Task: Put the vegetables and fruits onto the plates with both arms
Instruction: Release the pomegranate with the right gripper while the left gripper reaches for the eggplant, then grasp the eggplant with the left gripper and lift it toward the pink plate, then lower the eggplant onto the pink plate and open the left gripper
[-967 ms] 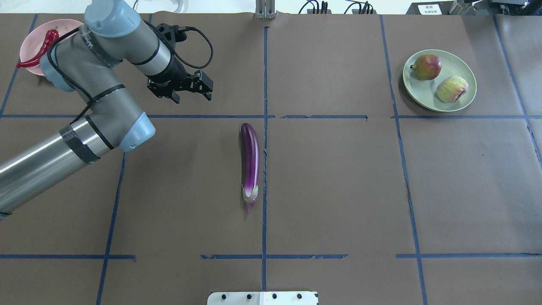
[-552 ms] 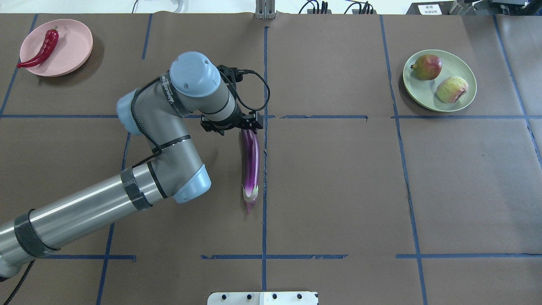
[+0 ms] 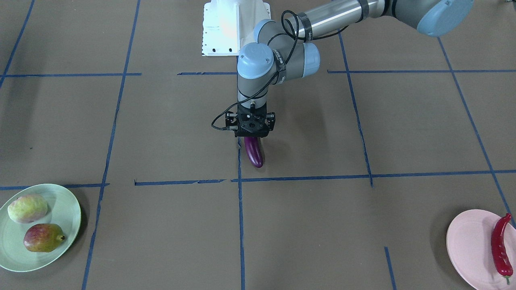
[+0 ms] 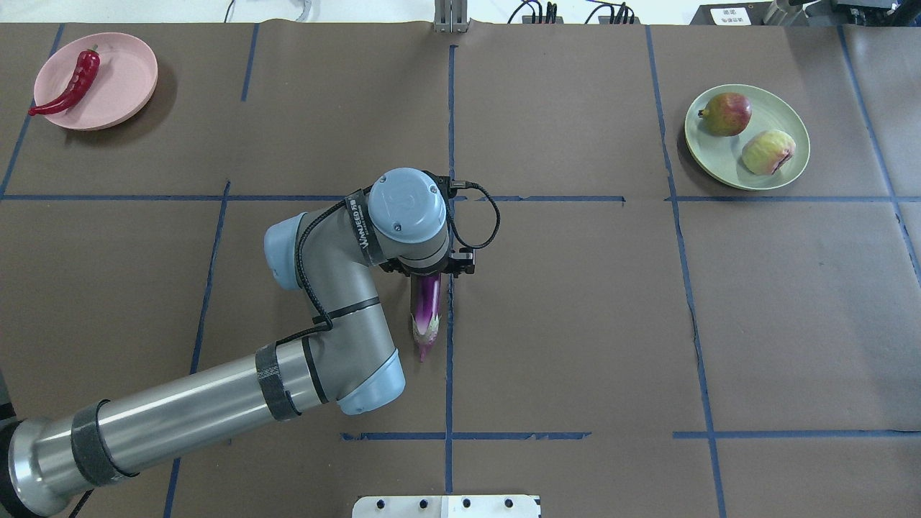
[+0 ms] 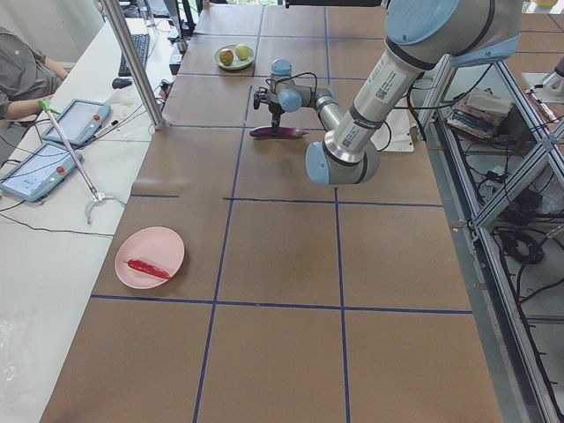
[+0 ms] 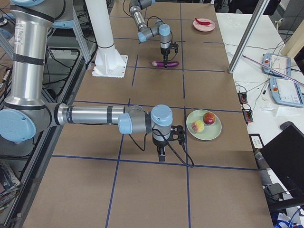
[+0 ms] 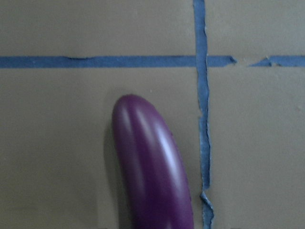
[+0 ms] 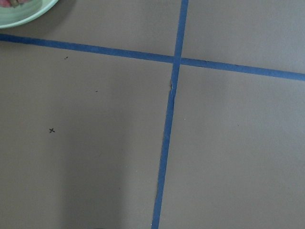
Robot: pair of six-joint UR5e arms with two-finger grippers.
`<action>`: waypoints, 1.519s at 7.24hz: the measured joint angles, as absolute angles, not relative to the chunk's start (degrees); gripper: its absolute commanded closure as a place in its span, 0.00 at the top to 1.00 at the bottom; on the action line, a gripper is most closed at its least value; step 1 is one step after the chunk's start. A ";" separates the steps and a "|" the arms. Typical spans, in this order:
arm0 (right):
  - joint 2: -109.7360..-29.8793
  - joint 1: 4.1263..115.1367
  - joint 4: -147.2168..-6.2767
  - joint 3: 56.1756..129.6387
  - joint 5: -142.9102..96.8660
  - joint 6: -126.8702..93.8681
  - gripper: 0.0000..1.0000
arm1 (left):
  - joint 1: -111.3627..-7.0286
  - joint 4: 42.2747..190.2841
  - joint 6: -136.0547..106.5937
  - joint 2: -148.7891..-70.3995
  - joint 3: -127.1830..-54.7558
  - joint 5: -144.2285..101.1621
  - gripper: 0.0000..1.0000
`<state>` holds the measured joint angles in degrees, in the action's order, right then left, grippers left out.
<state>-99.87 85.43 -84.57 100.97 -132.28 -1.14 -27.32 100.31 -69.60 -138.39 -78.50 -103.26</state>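
- Hanging over the eggplant (image 4: 426, 309) lying on the surface (image 4: 575, 324), the left arm (image 4: 345, 316) is hiding its jaws' state.
- Right arm (image 6: 95, 115) is hovering beside the mint green plate (image 6: 209, 133); I cannot tell its jaws' state either.

The left arm (image 3: 322, 20) reaches in from the far right, and its wrist turns straight down over the middle of the brown table (image 3: 383, 129). The left gripper (image 3: 250, 137) hangs right above the eggplant (image 3: 254, 155) — only the rounded purple end shows below it, and whether the fingers touch it is hard to tell. At near left, the mint green plate (image 3: 60, 201) holds the pale yellow-green fruit (image 3: 27, 208) and the dark red fruit (image 3: 42, 237). At near right, the chili pepper (image 3: 500, 249) lies on the pink plate (image 3: 467, 241).
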 measured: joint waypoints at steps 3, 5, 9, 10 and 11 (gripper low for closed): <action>-99.61 85.43 -84.59 100.83 -132.33 -1.14 1.00 | -30.00 100.14 -69.19 -137.97 -79.06 -104.37 0.00; -99.60 85.43 -84.37 100.70 -132.38 -1.14 1.00 | -39.73 100.40 -65.59 -135.05 -79.27 -112.97 0.00; -99.82 85.38 -84.13 100.77 -132.53 -1.22 1.00 | -63.06 101.15 -30.98 -129.45 -68.07 -121.96 0.00; -99.82 85.36 -84.12 100.89 -132.54 -1.27 1.00 | -67.00 102.86 -21.55 -129.50 -62.47 -121.96 0.00; -99.79 85.35 -84.11 100.94 -132.54 -1.30 1.00 | -69.51 107.18 -16.03 -129.64 -56.36 -121.13 0.01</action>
